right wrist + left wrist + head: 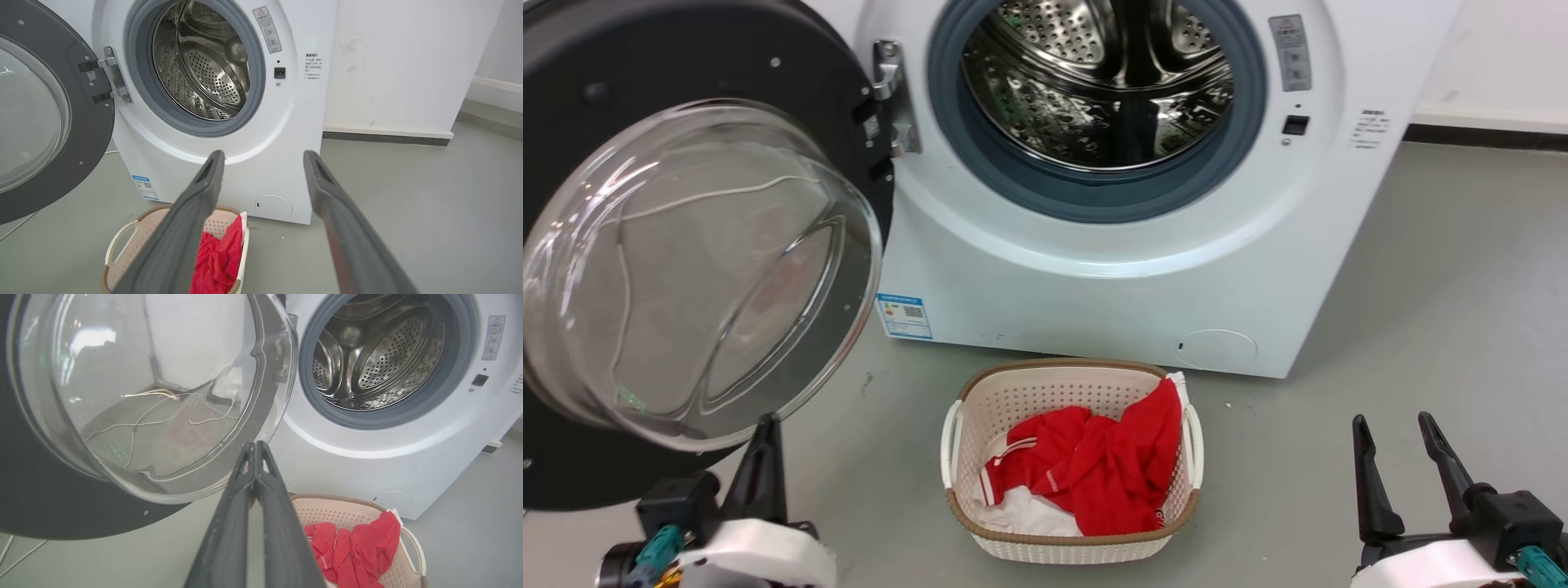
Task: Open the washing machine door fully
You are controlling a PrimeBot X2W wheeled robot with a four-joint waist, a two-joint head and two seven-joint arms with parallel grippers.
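Pushing on from this position carries one main risk: the left gripper [765,433], its two dark fingers pressed together on nothing, points up at the lower edge of the bulging glass bowl of the washing machine door [694,269]. Whether it touches the glass cannot be told, and a narrow tip on such a slick curve could easily skid off. The door stands swung out to the left of the porthole on its metal hinge [894,98], inner face toward the robot. It looks close to the end of its travel, so a hard shove could strain that hinge, while too light a one might let the door drift back. The right gripper [1392,420] waits low on the other side with fingers apart and empty. A beige laundry basket [1062,364] sits on the floor just in front of the washing machine [1094,269], and a careless arm sweep could knock it. It holds a crumpled red garment [1094,465] over some white cloth [1021,514]. The steel drum [1094,82] appears empty.
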